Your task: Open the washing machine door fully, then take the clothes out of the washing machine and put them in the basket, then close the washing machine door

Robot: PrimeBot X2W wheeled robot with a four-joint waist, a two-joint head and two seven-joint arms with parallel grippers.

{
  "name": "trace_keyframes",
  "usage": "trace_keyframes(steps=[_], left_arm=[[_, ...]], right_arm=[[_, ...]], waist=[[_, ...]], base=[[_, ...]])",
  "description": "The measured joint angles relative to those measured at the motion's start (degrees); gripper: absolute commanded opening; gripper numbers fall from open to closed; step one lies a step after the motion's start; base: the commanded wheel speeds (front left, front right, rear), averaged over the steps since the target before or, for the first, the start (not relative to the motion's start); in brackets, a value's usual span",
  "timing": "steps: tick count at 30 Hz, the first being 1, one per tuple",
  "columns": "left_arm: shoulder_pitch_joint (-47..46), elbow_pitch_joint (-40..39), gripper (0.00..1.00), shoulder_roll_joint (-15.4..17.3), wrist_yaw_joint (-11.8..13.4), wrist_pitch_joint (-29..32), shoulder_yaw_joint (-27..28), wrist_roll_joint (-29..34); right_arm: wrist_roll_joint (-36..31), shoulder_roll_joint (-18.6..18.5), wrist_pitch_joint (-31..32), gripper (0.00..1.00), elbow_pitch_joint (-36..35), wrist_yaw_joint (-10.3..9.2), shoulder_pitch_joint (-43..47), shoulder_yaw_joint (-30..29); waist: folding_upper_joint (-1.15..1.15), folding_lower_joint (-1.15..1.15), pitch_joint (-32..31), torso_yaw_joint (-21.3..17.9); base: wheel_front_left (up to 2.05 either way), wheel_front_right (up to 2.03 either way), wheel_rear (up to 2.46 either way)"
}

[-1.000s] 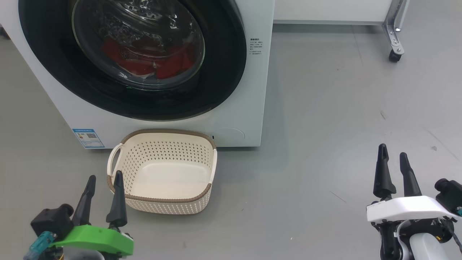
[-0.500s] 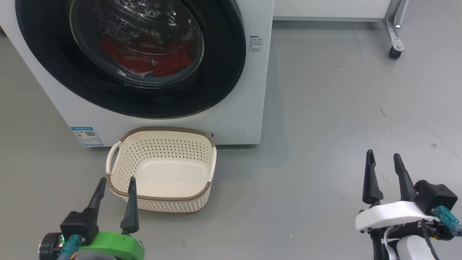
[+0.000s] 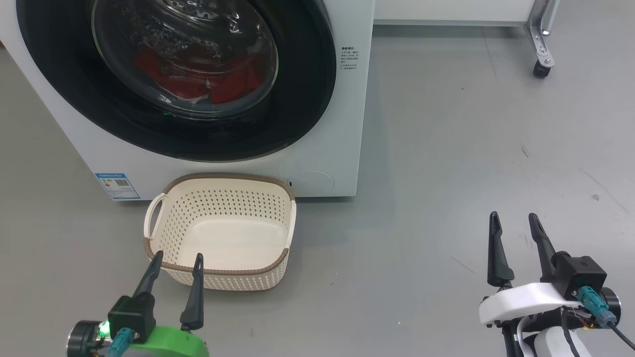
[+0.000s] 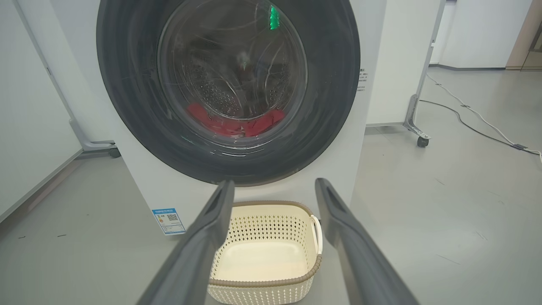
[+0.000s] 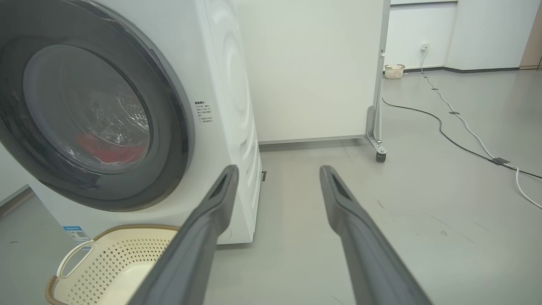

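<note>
**Door shut, both pincers spread, nothing gripped**

Boxy white washing machine (image 3: 342, 148) stands on smooth grey floor (image 3: 446, 148). The washing machine door (image 3: 307, 99) is closed: glossy black ring round a bulging clear glass bowl. Soft red clothes (image 3: 233, 82) lie in the perforated steel drum, seen through the glass. Cream perforated plastic basket (image 3: 218, 270), rounded corners and brown woven-look rim, sits just before the machine. Left pincer (image 3: 178, 255) is spread at the basket's near rim. Right pincer (image 3: 513, 215) is spread, well apart to the right.

Your head view crops the washing machine door (image 3: 307, 99) at top; the clothes (image 3: 233, 84) blur behind glass; the sticker (image 3: 117, 185) is unreadable.
</note>
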Motion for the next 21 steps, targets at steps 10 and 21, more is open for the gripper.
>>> trace_keyframes(steps=[10,21], left_arm=[[-0.07,0.60,1.00,-0.47,0.16,0.00,0.25,-0.08],[-0.12,1.42,1.00,-0.75,0.16,0.00,0.42,-0.09]], right_arm=[[0.27,0.14,-0.05,1.00,0.83,-0.02,-0.04,0.12],[0.79,0.21,-0.05,1.00,1.40,-0.03,-0.35,0.27]], waist=[[0.00,0.00,-0.12,-0.02],[0.00,0.00,-0.26,0.02]], base=[[0.00,0.00,0.00],[0.00,0.00,0.00]])
